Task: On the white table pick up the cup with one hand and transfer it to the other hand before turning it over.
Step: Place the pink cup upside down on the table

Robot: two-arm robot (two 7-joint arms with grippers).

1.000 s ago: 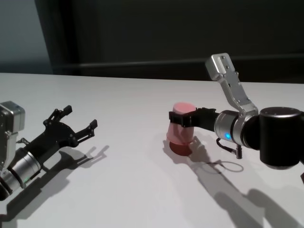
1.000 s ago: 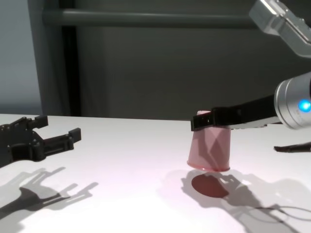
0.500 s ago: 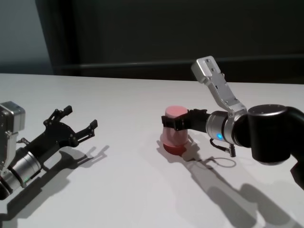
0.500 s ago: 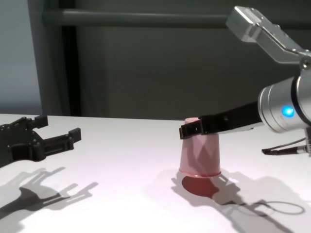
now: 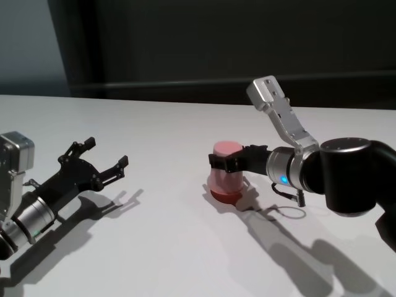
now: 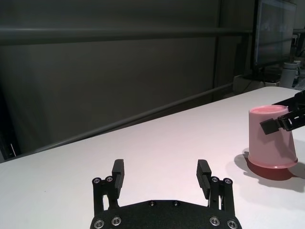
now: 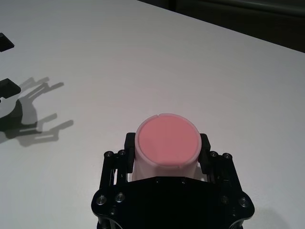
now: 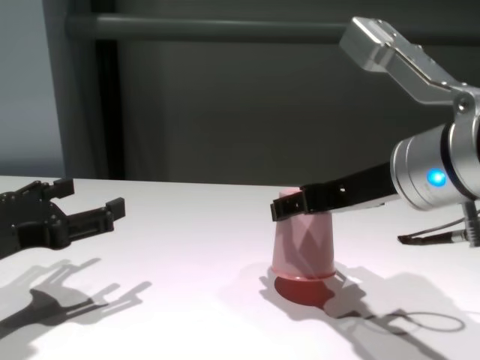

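Observation:
The pink cup (image 5: 224,174) is upside down, base up and rim down, near the middle of the white table (image 5: 173,247). My right gripper (image 5: 226,162) is shut on its upper part, one finger on each side (image 7: 167,145). The rim hangs close over its dark shadow; whether it touches the table I cannot tell (image 8: 302,244). My left gripper (image 5: 104,153) rests low at the left, open and empty, pointing toward the cup (image 6: 270,143) from well apart.
The shadow of a thin cable loop (image 5: 289,211) lies on the table under the right forearm. A dark wall with a horizontal rail runs behind the table's far edge. Bare tabletop lies between the two grippers.
The right gripper has carried the cup leftward toward the left gripper and lowered it closer to the table. The left arm has not moved.

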